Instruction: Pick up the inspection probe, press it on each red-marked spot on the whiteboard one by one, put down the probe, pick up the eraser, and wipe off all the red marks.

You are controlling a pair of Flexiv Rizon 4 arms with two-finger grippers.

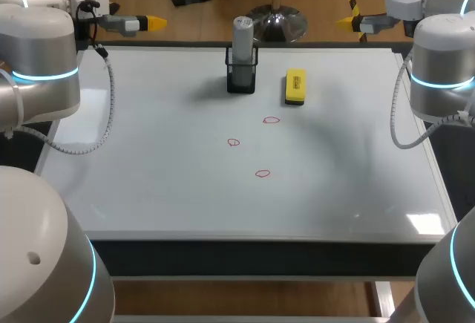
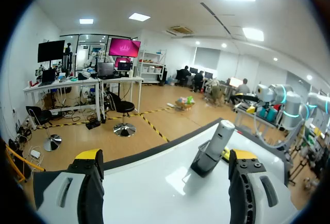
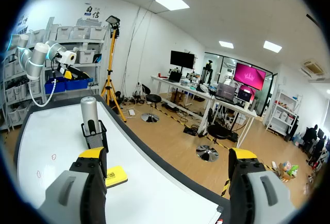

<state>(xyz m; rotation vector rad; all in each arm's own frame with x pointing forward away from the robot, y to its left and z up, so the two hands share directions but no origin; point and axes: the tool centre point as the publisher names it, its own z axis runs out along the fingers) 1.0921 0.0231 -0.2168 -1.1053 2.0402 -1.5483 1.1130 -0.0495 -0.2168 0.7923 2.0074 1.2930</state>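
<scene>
The grey inspection probe [image 1: 243,35] stands upright in a black mesh holder [image 1: 241,76] at the back middle of the whiteboard [image 1: 148,160]. A yellow eraser [image 1: 295,86] lies just right of the holder. Three red marks [image 1: 272,120] [image 1: 234,142] [image 1: 263,174] sit near the board's centre. My left gripper [image 1: 152,22] hovers at the back left corner, open and empty, with the probe [image 2: 216,140] ahead by one finger. My right gripper [image 1: 349,21] hangs beyond the back right edge, open and empty. In its wrist view the probe [image 3: 89,114] and eraser [image 3: 116,176] lie beside one finger.
The whiteboard fills the tabletop, and its dark front edge [image 1: 252,258] runs near the bottom of the head view. Grey cables [image 1: 110,108] [image 1: 395,115] loop down from both arms over the board's side edges. My other arm [image 3: 38,59] shows beyond the board in the right wrist view.
</scene>
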